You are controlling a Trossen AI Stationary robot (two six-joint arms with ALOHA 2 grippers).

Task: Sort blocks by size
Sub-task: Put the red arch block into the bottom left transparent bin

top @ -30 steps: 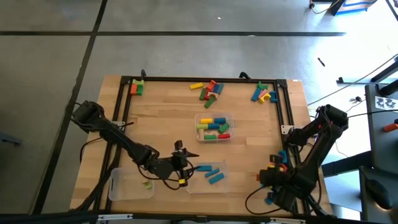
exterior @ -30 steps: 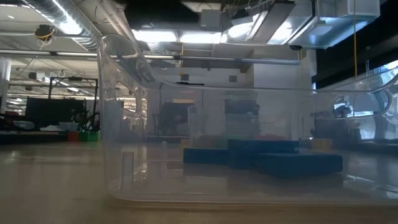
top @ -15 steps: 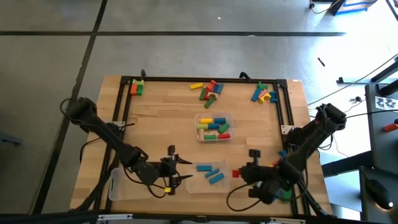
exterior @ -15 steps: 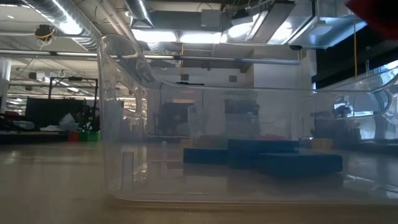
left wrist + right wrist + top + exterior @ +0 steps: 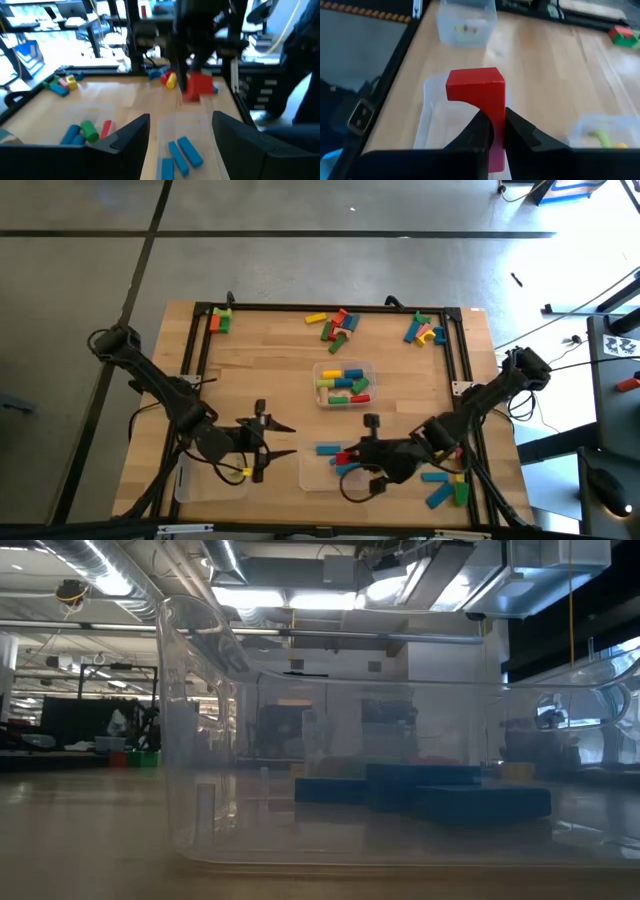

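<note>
No readable writing is showing on anything. The right gripper (image 5: 492, 131) is pinching a red block (image 5: 480, 97) between its nearly closed fingers, the block sticking up past the tips over the front tray (image 5: 318, 477), where three blue blocks (image 5: 333, 456) are lying. The left gripper (image 5: 268, 445), jaws spread wide and empty, is hovering beside that tray. Three clear trays are sitting on the table (image 5: 250, 380); the far loose blocks (image 5: 336, 323) are probably too jumbled to count.

You've a red block (image 5: 476, 95) pinched upright (notched underside) over the front tray's blue blocks (image 5: 328, 450); more blocks (image 5: 335, 323) lie along the desk's far edge.
</note>
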